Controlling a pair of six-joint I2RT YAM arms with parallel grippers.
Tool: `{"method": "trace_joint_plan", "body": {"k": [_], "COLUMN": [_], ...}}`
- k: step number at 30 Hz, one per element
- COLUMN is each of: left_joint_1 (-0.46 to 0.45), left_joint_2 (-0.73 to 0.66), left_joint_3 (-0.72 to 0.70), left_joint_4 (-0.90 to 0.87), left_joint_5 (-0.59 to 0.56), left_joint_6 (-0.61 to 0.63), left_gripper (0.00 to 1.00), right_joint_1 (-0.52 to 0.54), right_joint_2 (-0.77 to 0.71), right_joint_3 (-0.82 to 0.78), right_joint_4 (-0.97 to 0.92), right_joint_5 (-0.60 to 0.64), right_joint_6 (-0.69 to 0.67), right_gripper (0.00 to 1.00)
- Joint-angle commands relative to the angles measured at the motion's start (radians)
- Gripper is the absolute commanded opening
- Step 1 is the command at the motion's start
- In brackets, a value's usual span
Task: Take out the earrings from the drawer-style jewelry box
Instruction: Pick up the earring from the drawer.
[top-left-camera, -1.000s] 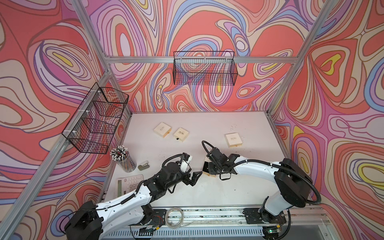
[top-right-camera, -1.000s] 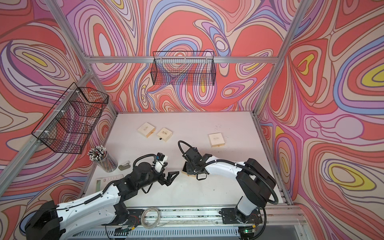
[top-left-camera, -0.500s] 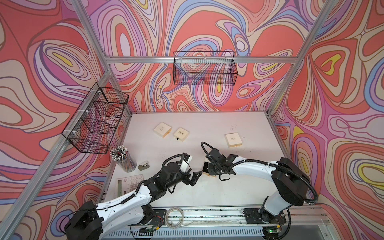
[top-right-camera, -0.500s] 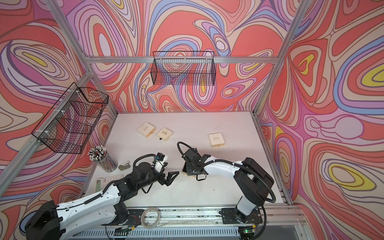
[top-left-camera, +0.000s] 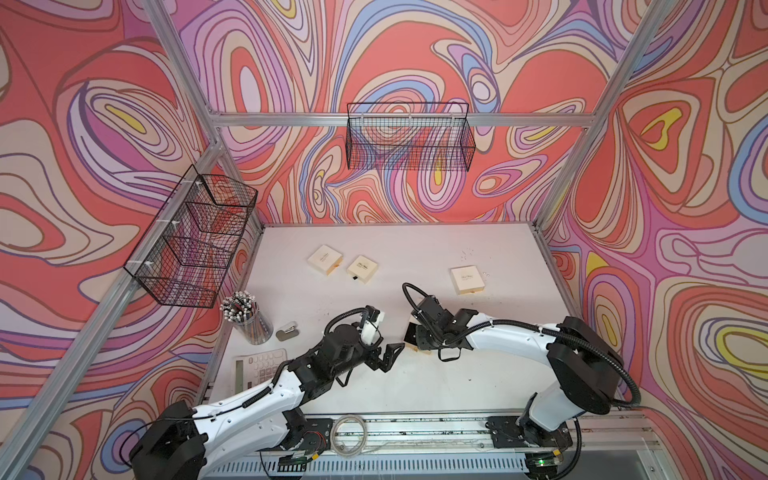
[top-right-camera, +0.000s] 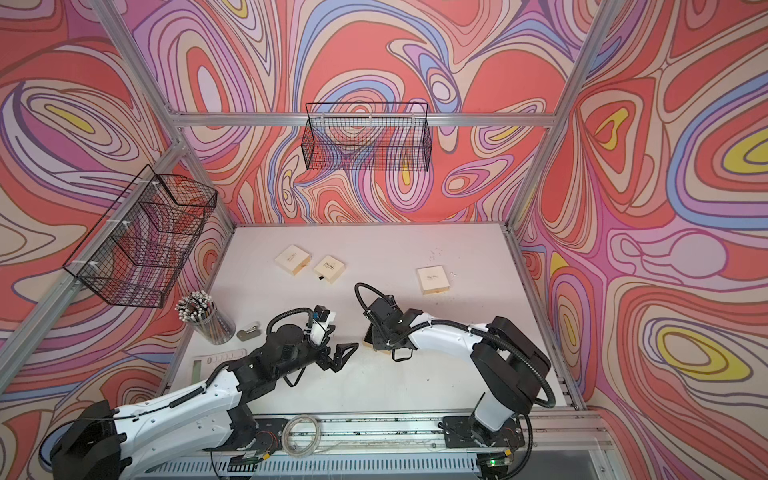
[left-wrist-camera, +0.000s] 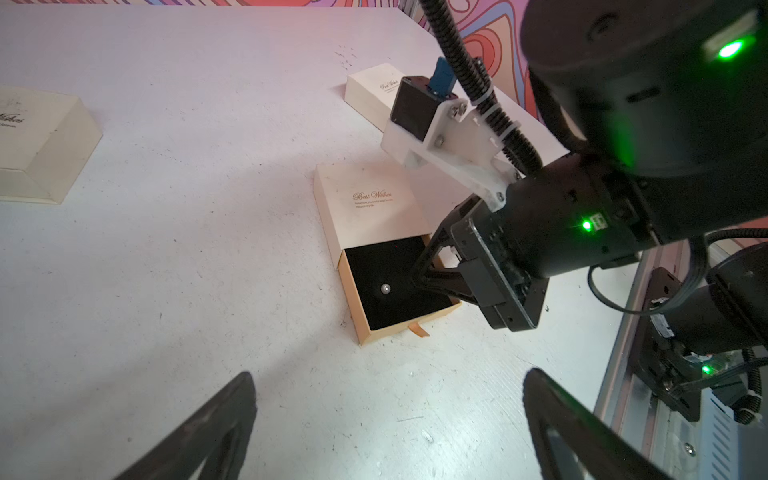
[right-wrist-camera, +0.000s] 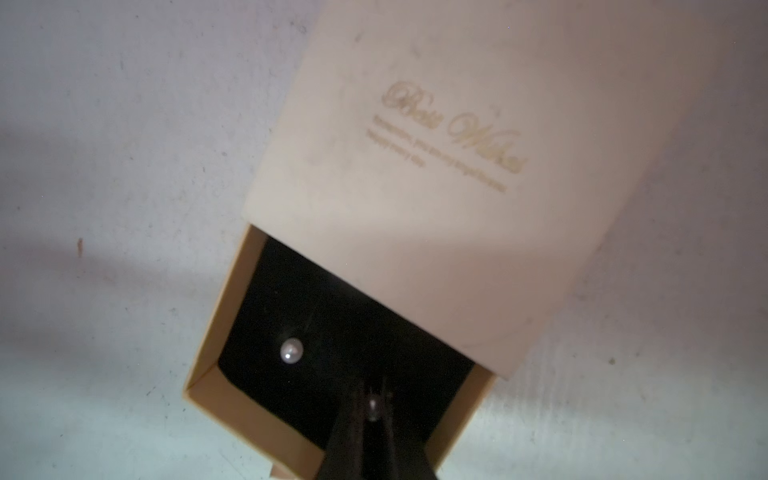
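Since a second ago the right gripper (right-wrist-camera: 374, 409) has slid slightly toward the left of both top views and pinched down, while the left arm has held its place. Nearest, at the bottom of the left wrist view, the left gripper (left-wrist-camera: 386, 378) stands spread wide and empty over the table (left-wrist-camera: 166, 291), just short of the drawer (left-wrist-camera: 386, 330). That drawer is pulled partway out of its cream sleeve (right-wrist-camera: 436, 187). On its black pad (right-wrist-camera: 291, 299) one pearl stud (right-wrist-camera: 291, 351) sits in the open, and near it the right gripper's tips are closed on a pale speck that I take to be the second stud (right-wrist-camera: 374, 404). To do this well, keep the pinch firm and lift straight up, clear of the remaining stud. If the light box rises too, the idle left gripper could press the sleeve down. Whether the post is free of the pad cannot be seen, the tips are blurred, and in both top views the right wrist covers the drawer. Farther back, at middle right, pale specks (top-left-camera: 485, 273) beside the far cream box (top-left-camera: 467, 280) are too small to name.
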Motion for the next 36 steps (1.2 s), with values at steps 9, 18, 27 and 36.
{"method": "trace_joint_plan", "body": {"k": [9, 18, 27, 36], "left_joint_1": [0.000, 0.000, -0.001, -0.001], "left_joint_2": [0.005, 0.006, 0.007, 0.008], "left_joint_3": [0.028, 0.028, 0.028, 0.022], "left_joint_4": [0.004, 0.005, 0.009, 0.023], "left_joint_5": [0.001, 0.004, 0.006, 0.036], "left_joint_6": [-0.003, 0.000, -0.001, -0.001], "left_gripper": [1.00, 1.00, 1.00, 1.00], "right_joint_1": [0.006, 0.005, -0.025, -0.257], "right_joint_2": [-0.053, -0.066, -0.105, -0.187], "right_joint_3": [0.008, 0.063, 0.067, 0.041], "right_joint_4": [0.001, -0.019, -0.018, 0.005], "right_joint_5": [0.019, 0.039, 0.059, 0.007], "right_joint_6": [0.024, 0.010, 0.004, -0.061], "right_gripper": [0.07, 0.06, 0.06, 0.05]}}
